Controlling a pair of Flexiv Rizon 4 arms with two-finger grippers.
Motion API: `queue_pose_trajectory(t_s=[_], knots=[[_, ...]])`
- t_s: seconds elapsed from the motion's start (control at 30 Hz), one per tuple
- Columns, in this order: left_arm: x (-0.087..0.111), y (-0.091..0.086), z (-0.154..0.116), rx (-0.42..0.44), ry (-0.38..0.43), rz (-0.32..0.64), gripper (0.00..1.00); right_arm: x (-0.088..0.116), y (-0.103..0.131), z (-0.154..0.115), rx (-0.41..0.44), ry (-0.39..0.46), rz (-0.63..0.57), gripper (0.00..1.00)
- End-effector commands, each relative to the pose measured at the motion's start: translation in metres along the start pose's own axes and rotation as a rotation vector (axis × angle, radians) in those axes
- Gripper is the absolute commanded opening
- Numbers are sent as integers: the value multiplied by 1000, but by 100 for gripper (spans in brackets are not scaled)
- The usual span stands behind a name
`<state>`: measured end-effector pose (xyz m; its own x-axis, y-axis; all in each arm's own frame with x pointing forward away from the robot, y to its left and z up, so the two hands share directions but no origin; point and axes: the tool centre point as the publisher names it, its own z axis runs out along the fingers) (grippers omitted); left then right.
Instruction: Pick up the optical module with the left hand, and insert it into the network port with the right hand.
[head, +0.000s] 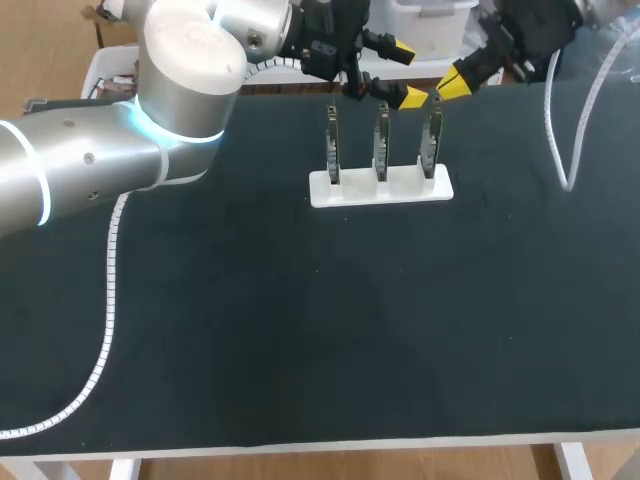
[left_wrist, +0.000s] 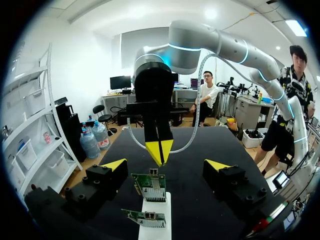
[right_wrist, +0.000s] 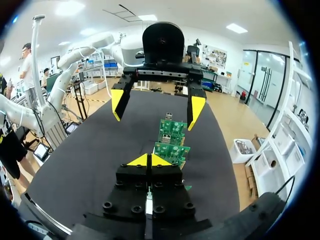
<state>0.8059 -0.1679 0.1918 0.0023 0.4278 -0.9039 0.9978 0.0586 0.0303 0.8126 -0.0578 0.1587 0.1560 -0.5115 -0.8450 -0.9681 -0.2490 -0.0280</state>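
Left tool (head: 407, 72) spread wide, empty, above the cards (left_wrist: 150, 187) upright in white holder (head: 350, 192) on the surface (head: 300, 330). Right tool (left_wrist: 159, 151) pinched shut, tips just over the end card's network port (left_wrist: 154, 173); optical module not made out

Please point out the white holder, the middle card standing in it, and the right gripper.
white holder (head: 407, 186), head view, bare top face between two cards.
middle card (head: 381, 140), head view, its upright body.
right gripper (head: 452, 86), head view, midway between its yellow tips.
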Motion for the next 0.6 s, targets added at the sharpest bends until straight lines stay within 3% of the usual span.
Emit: queue_pose_trajectory(t_s=[0.03, 0.33, 0.6], knots=[[0, 0, 0, -1, 1, 1, 100, 6, -8, -2, -84, -12, 9, 0], [0, 0, 0, -1, 1, 1, 100, 12, -8, 2, -95, -20, 21, 0], [0, 0, 0, -1, 1, 1, 100, 2, -13, -5, -85, -16, -12, 0]])
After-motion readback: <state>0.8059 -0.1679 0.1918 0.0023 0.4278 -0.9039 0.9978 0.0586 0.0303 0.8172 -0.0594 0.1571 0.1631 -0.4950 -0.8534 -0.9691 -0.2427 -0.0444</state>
